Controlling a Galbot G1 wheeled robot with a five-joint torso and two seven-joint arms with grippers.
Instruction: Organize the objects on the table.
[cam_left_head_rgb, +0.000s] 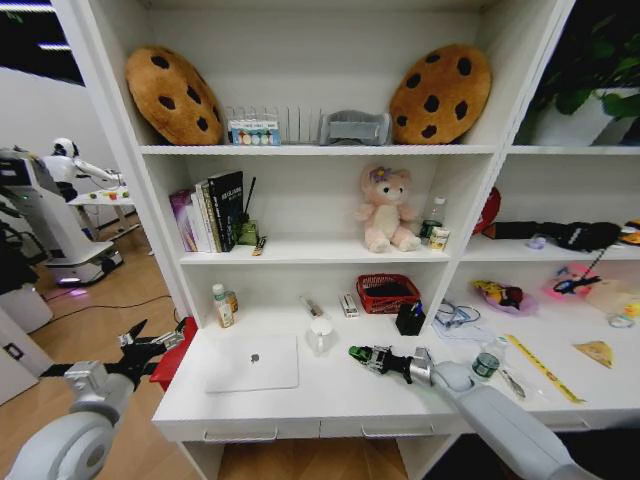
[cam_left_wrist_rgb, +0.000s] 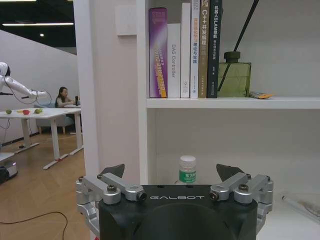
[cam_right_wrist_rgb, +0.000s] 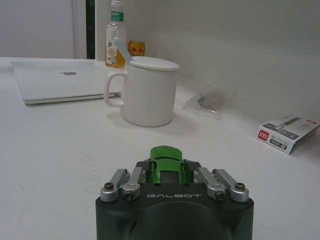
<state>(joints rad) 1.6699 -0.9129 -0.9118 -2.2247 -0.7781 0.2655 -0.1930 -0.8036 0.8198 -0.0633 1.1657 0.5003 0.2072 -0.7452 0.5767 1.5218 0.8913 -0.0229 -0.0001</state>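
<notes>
— So, operator, what is your right gripper (cam_right_wrist_rgb: 167, 176) doing?

— Your right gripper is clenched on the green toy car (cam_right_wrist_rgb: 166, 161), held low over the white desk (cam_left_head_rgb: 330, 385), about midway between its front and back. Just beyond it stands the white mug (cam_right_wrist_rgb: 148, 91), its lid on and a pale stick poking out under the lid.

— And your left gripper (cam_left_head_rgb: 150, 340)?

— It hangs off the desk's left end with its fingers (cam_left_wrist_rgb: 114, 171) spread wide, grasping nothing.

— What lies past the mug?

— Your silver laptop (cam_left_head_rgb: 254, 363) lies shut and flat, left of the mug. Farther back, against the wall, a small bottle (cam_left_head_rgb: 221, 305) stands beside a shorter can.

— Any containers?

— A red basket (cam_left_head_rgb: 387, 293) sits at the back of the desk with something dark inside; you cannot tell what. Just right of it, a black pen holder (cam_left_head_rgb: 409, 319) holds a few pens. On the far right, a yellow ruler (cam_left_head_rgb: 543, 368) lies flat.
</notes>
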